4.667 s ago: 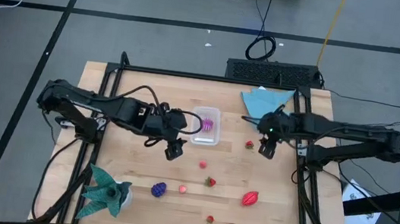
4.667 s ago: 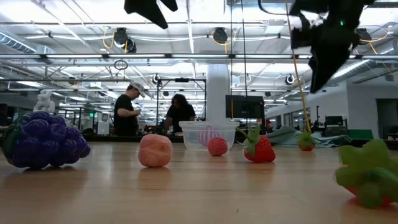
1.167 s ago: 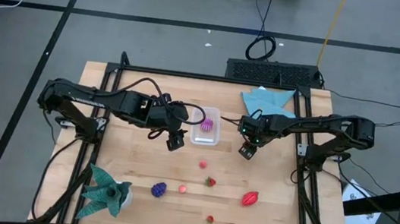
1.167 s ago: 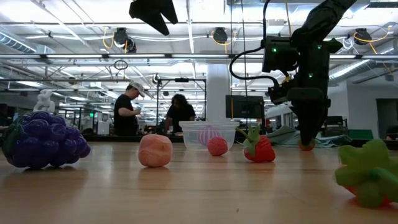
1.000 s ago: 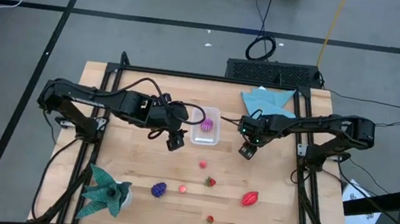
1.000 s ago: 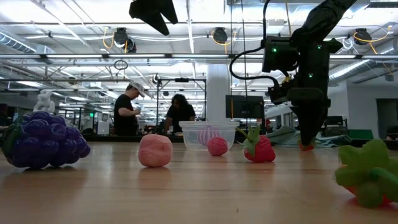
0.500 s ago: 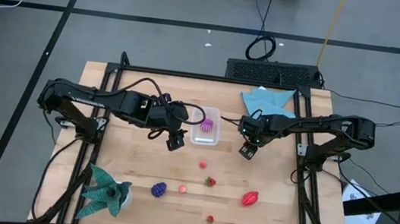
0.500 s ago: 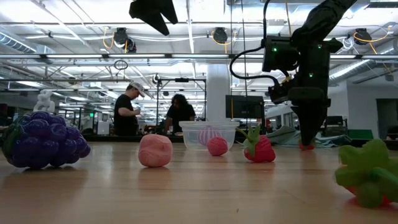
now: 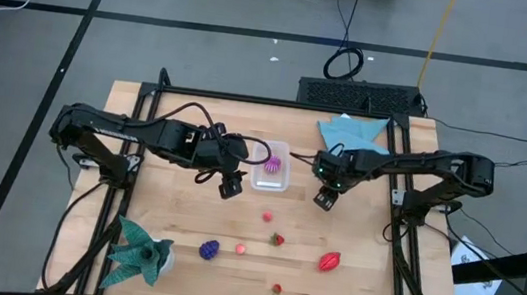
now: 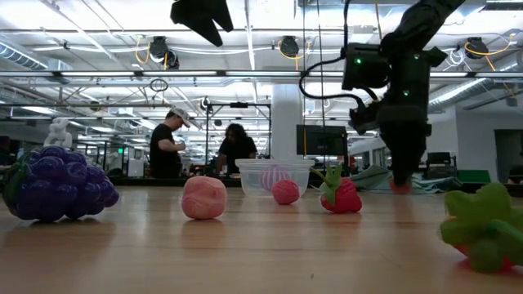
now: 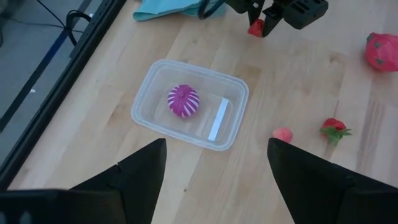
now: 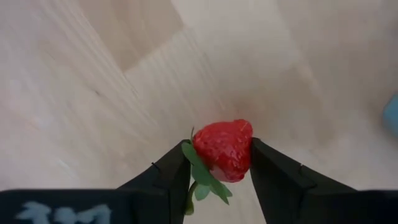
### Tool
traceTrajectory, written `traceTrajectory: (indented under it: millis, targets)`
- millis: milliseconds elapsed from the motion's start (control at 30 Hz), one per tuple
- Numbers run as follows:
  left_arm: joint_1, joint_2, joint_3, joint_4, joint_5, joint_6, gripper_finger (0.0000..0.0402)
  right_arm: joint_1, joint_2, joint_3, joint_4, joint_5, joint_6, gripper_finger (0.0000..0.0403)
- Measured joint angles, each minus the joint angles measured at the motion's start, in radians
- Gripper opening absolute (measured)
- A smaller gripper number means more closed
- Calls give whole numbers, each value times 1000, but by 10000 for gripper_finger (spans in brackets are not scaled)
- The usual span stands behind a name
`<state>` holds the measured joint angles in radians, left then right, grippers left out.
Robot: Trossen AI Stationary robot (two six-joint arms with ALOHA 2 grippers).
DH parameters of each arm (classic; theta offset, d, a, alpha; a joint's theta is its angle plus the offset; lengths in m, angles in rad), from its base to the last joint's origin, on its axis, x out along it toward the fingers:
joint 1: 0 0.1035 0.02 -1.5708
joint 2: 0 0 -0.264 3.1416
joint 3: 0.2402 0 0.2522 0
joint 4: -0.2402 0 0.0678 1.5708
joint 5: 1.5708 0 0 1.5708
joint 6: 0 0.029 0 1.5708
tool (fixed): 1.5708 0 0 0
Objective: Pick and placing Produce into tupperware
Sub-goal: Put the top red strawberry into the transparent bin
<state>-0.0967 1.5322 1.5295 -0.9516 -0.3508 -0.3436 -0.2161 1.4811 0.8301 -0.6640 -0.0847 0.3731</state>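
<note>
Right gripper (image 12: 219,163) lifted slightly, apparently clamping strawberry (image 12: 222,149).

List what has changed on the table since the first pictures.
The right gripper has swung inward from beside the light blue cloth, come down on the small red strawberry right of the clear plastic tub and closed on it; in the low view it has just begun to lift. The left gripper drifted slightly toward the tub and stays open. The pink striped ball in the tub and the other fruits have not moved.
</note>
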Motion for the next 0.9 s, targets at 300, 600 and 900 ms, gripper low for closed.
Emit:
traceTrajectory:
  millis: [300, 600, 900]
  targets:
    - [3, 0, 0, -38, -18, 18, 282, 2, 0, 140, -30, 0, -54, 143]
    - [48, 0, 0, -113, -73, 126, 281, 11, 0, 326, 6, -4, -123, 143]
    - [135, -61, 0, -164, -106, 270, 281, 40, 38, 415, 114, -78, -168, 144]
